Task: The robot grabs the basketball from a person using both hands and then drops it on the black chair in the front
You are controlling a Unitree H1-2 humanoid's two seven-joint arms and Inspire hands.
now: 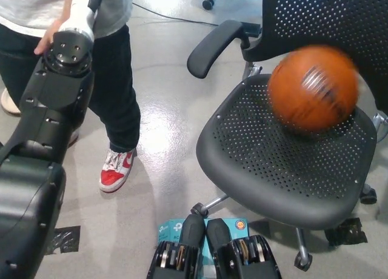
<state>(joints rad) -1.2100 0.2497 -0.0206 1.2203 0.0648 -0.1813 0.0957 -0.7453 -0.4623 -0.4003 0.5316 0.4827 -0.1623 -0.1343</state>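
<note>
The orange basketball [313, 88] is blurred with motion and free of both hands, just above the back of the black chair's perforated seat [260, 164]. I cannot tell whether it touches the seat. The chair's backrest [327, 18] rises at the top right and its armrest [212, 45] curves out to the left. My left arm [54, 103] stretches up the picture's left side, and its white wrist [82, 18] reaches the top edge, so the hand itself is cut off. My right arm and hand are out of the picture.
A person [115, 79] in dark jeans and red-and-white sneakers [115, 170] stands at the upper left, right behind my left arm. A blue box [170, 230] lies on the grey floor by the chair's base. Black tape [63, 239] marks the floor at lower left.
</note>
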